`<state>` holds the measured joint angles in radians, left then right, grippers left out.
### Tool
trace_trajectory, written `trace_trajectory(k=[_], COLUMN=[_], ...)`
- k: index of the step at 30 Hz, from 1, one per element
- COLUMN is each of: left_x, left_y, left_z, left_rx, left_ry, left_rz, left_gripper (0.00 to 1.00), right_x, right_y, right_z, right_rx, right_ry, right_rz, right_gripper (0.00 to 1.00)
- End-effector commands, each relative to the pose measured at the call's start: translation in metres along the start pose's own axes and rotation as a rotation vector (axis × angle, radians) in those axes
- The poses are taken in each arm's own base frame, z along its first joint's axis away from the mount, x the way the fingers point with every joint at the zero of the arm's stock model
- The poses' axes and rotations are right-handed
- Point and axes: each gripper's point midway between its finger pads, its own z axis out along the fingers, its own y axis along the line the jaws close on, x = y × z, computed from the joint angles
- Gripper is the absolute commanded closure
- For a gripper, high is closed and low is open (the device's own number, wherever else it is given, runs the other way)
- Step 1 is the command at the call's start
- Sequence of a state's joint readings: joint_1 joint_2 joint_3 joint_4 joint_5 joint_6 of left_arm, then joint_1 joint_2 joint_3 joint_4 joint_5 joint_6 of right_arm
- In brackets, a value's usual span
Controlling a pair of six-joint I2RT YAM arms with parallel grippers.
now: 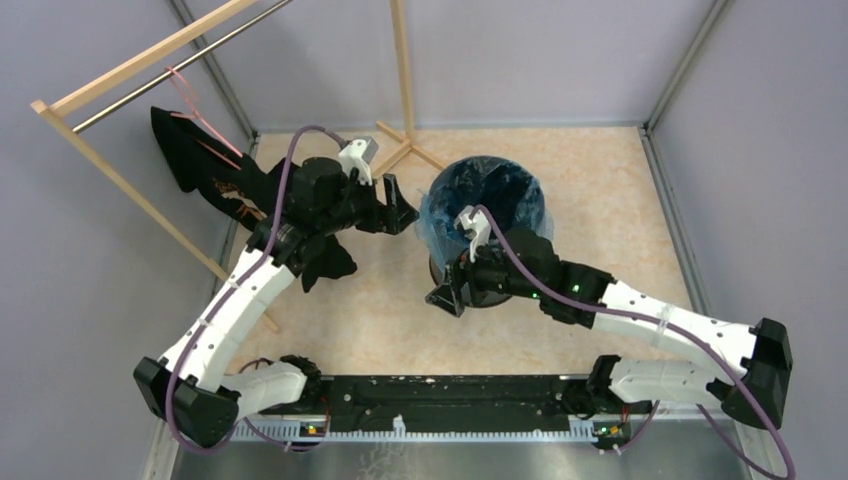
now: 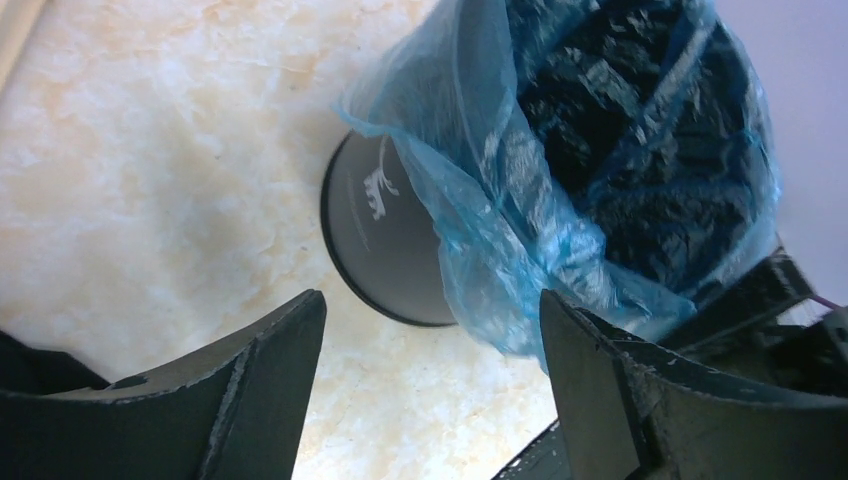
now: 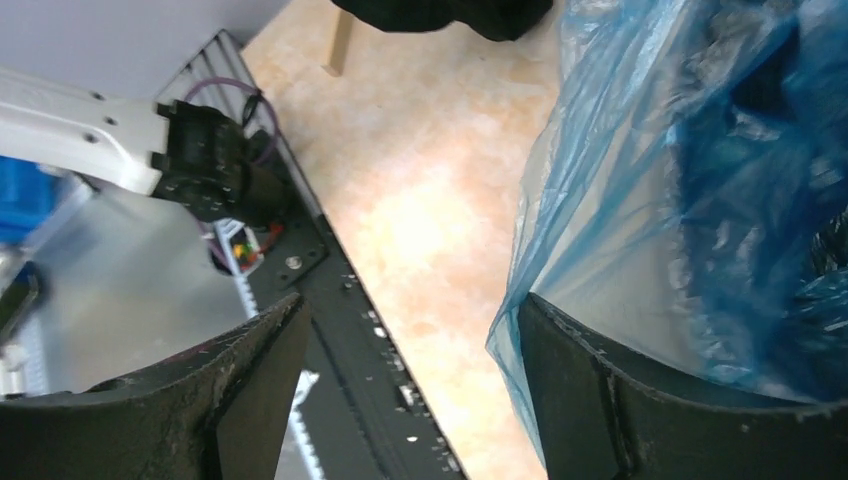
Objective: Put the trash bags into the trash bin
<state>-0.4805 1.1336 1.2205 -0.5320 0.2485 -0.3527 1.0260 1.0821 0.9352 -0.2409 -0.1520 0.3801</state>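
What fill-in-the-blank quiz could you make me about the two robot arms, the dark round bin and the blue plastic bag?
1. The thin, translucent light-blue plastic bag lines the tall round dark grey plastic bin, its edge draped over the bin's ____.
2. The left gripper and the right gripper both have their jaws ____.
3. The black cloth garment hangs from a ____ rack.

Missing words: rim; open; wooden.

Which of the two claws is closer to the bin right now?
Right. The right gripper sits at the near side of the bin, one finger against the bag draped over it. The left gripper hangs open off to the bin's left, tabletop showing between.
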Motion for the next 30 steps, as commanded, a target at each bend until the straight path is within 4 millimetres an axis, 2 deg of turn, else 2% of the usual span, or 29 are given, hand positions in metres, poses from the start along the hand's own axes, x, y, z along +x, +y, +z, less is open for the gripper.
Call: trace_trajectory(k=[1, 4, 7, 9, 15, 21, 25, 27, 30], left_x=[-0.005, 0.000, 0.010, 0.016, 0.026, 0.036, 0.043, 0.054, 0.079], left_y=[-0.017, -0.022, -0.016, -0.014, -0.023, -0.017, -0.012, -0.003, 0.013], left_z=[0.008, 0.011, 0.018, 0.024, 0.040, 0.057, 0.075, 0.086, 0.100], left_rx=[0.107, 0.149, 0.140, 0.141, 0.228, 0.239, 0.250, 0.222, 0.159], left_ry=[-0.040, -0.038, -0.025, -0.019, 0.006, 0.007, 0.008, 0.036, 0.116], left_rz=[-0.046, -0.070, -0.090, -0.104, -0.156, -0.213, -0.249, -0.258, -0.264], left_gripper=[0.14, 0.14, 0.19, 0.20, 0.18, 0.29, 0.36, 0.39, 0.44], right_x=[0.023, 0.028, 0.024, 0.020, 0.002, -0.025, -0.032, -0.041, -0.073], right_y=[-0.034, -0.034, -0.036, -0.039, -0.039, -0.023, -0.015, -0.013, -0.012], right_z=[0.011, 0.017, 0.017, 0.014, -0.004, -0.026, -0.031, -0.041, -0.076], right_rx=[0.100, 0.082, 0.101, 0.127, 0.174, 0.139, 0.115, 0.139, 0.211], right_ry=[-0.026, -0.046, -0.065, -0.074, -0.104, -0.185, -0.186, -0.177, -0.239], right_rz=[-0.059, -0.036, -0.023, -0.021, -0.015, 0.030, 0.037, 0.041, 0.031], right_gripper=[0.22, 0.21, 0.20, 0.19, 0.17, 0.12, 0.11, 0.11, 0.09])
